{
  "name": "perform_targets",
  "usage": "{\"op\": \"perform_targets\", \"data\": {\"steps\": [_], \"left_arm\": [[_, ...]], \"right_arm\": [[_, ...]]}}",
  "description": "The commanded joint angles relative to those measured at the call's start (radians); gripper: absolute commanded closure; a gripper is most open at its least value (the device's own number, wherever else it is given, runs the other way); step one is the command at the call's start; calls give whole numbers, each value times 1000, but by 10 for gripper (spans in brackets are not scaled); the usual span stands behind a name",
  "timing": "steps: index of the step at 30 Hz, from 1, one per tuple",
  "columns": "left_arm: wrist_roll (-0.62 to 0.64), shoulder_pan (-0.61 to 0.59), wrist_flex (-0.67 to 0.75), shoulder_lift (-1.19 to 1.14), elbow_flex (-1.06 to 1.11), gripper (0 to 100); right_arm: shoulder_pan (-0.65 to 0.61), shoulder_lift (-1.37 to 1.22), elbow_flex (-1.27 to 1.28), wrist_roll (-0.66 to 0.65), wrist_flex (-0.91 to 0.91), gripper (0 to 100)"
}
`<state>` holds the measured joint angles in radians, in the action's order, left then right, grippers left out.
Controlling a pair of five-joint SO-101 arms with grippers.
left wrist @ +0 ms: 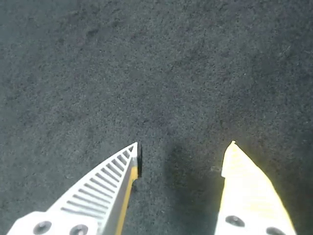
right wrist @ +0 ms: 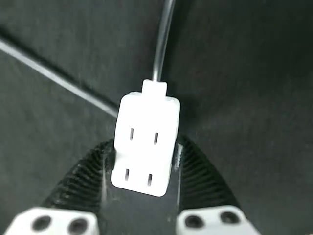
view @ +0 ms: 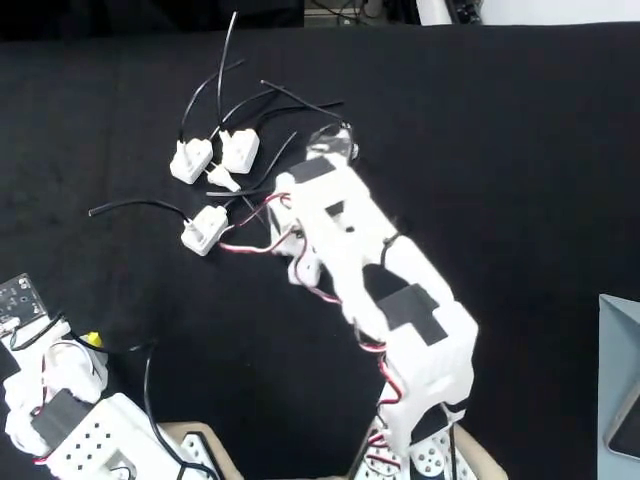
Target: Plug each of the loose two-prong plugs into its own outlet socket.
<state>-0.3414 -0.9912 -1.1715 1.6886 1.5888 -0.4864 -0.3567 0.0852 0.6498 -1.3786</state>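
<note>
Black cloth covers the counter (view: 520,150). Your right gripper (right wrist: 144,145) has its jaws clamped on the white outlet socket (right wrist: 146,129); hold it level. The left gripper (left wrist: 184,144) has its jaws wide and empty, so bring a corded white piece (view: 205,230) over.

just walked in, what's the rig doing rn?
The right claw is shut on a white outlet socket. All four of its slots are empty, and its cord trails off over the black cloth. Several other white plug and socket pieces lie loose near that arm with their cords tangled. The left claw is open over bare cloth, holding nothing.
</note>
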Motion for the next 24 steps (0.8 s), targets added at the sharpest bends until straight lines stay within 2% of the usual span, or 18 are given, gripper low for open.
{"op": "perform_targets", "data": {"steps": [1, 4, 9, 13, 16, 21, 24], "left_arm": [[-11, -1, 15, 6, -4, 723], [-11, -1, 15, 6, -4, 723], [-11, -1, 15, 6, -4, 723], [-11, -1, 15, 6, -4, 723], [-11, -1, 15, 6, -4, 723], [-11, -1, 15, 6, -4, 723], [-11, -1, 15, 6, -4, 723]], "right_arm": [[-52, 5, -53, 0, -37, 986], [-77, 5, -61, 0, -51, 950], [-118, 5, -160, 0, -176, 753], [-149, 5, -275, 0, -269, 743], [-121, 5, -367, -9, -305, 747], [-11, 5, -472, -195, -315, 747], [29, 1, -495, -385, -311, 748]]}}
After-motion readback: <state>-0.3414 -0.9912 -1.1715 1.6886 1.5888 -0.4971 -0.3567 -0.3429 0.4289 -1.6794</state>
